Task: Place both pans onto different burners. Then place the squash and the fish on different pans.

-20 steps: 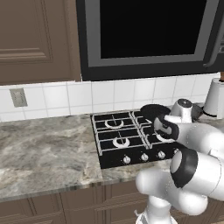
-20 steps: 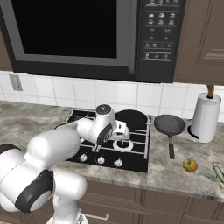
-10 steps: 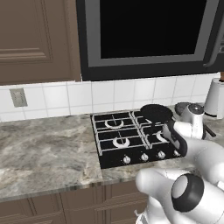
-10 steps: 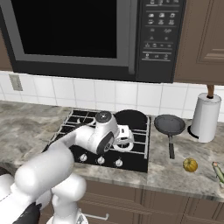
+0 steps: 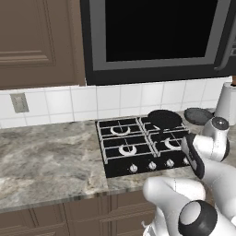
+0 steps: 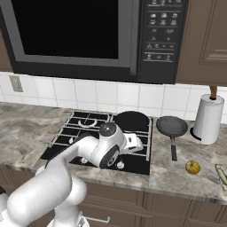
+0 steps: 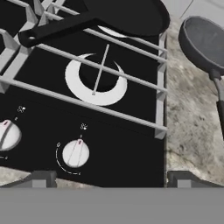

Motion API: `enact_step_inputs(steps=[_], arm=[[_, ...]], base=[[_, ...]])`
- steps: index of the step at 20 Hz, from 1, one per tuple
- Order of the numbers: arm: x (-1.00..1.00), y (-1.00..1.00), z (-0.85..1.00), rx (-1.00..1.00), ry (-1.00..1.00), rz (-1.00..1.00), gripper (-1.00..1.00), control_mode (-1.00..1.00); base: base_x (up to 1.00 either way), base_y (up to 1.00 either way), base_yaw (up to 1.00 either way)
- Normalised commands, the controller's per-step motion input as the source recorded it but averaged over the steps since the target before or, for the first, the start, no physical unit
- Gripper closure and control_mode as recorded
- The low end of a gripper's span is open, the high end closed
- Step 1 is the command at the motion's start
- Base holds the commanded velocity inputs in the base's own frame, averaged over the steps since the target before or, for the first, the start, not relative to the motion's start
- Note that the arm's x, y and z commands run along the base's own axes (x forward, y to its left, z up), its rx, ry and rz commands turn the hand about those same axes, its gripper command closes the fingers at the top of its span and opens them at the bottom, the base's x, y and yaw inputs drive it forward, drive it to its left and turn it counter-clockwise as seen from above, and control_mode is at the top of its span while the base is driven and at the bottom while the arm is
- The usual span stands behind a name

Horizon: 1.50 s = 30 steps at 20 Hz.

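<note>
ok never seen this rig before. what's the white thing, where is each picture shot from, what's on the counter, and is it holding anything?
It's a rendered kitchen. The white thing is a robot arm on a drivable base, ending in a gripper with two fingers.

Two cameras ride on the base behind the arm, one to its left, one to its right, both looking forward and down. The third sits on the hand and looks along the fingers.

A black four-burner hob is set into the marble counter. One pan already rests on the back right burner. A second pan lies on the counter right of the hob, near a paper towel roll. Further forward lie a small yellow-orange round thing and a greenish fish at the picture's edge.

The fingers are spread open over the hob's front right corner, holding nothing.
</note>
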Motion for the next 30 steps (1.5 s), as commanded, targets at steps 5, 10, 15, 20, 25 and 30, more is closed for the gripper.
enact_step_inputs(steps=[5, 10, 15, 20, 25, 30], arm=[[-0.22, -0.37, 0.07, 0.0, -0.02, 0.0, -1.0, -1.0], [-0.16, -0.37, 0.07, 0.0, 0.0, 0.0, -1.0, -1.0], [-0.01, -0.36, 0.02, 0.0, 0.0, 0.0, -1.0, -1.0], [0.0, -0.39, 0.0, 0.0, 0.0, -0.02, -1.0, -1.0], [0.0, -0.38, 0.0, 0.0, 0.01, -0.02, -1.0, -1.0], [0.01, -0.38, 0.0, 0.0, 0.04, 0.0, -1.0, -1.0]], base=[[0.0, 0.0, 0.0], [0.0, 0.0, 0.0], [0.0, 0.0, 0.0], [0.0, 0.0, 0.0], [0.0, 0.0, 0.0], [0.0, 0.0, 0.0]])
